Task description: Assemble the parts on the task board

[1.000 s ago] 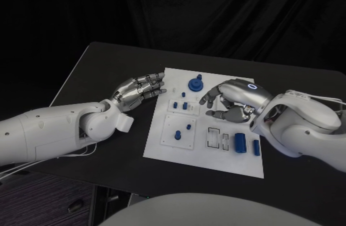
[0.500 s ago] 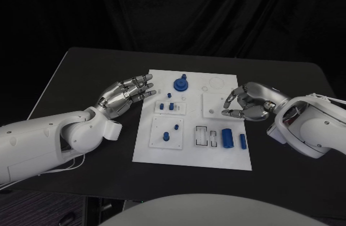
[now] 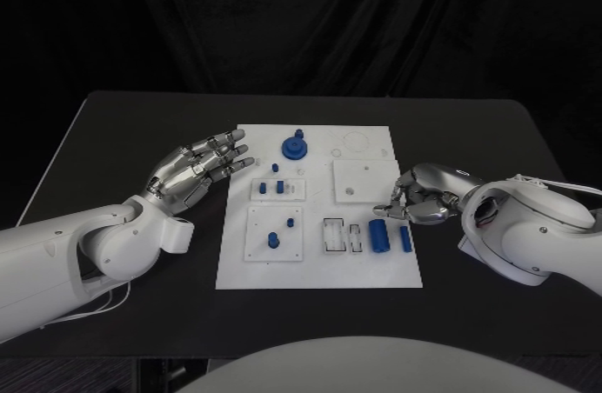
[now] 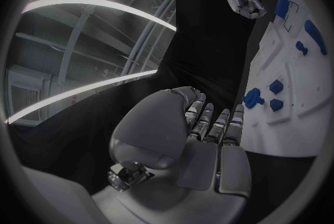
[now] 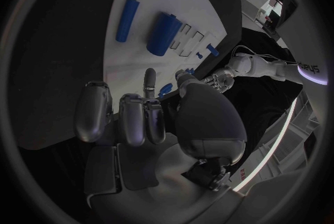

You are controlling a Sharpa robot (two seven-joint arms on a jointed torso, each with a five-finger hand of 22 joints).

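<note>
Left robot hand (image 3: 201, 163) spread, empty, at task board's (image 3: 320, 267) edge; right robot hand (image 3: 420, 197) curled, empty, at opposite edge.

The head camera looks steeply down on the black table (image 3: 125, 132) and the task board (image 3: 320, 263), taking in both arms. Each wrist camera sits close behind its own hand, the left hand (image 4: 202, 140) and the right hand (image 5: 153, 123), facing past the fingers toward the board, and each catches the opposite hand beyond it.

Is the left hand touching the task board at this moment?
Apart. In the head view, the left hand's fingertips overlap the task board's edge, but the hand is well above it.
</note>
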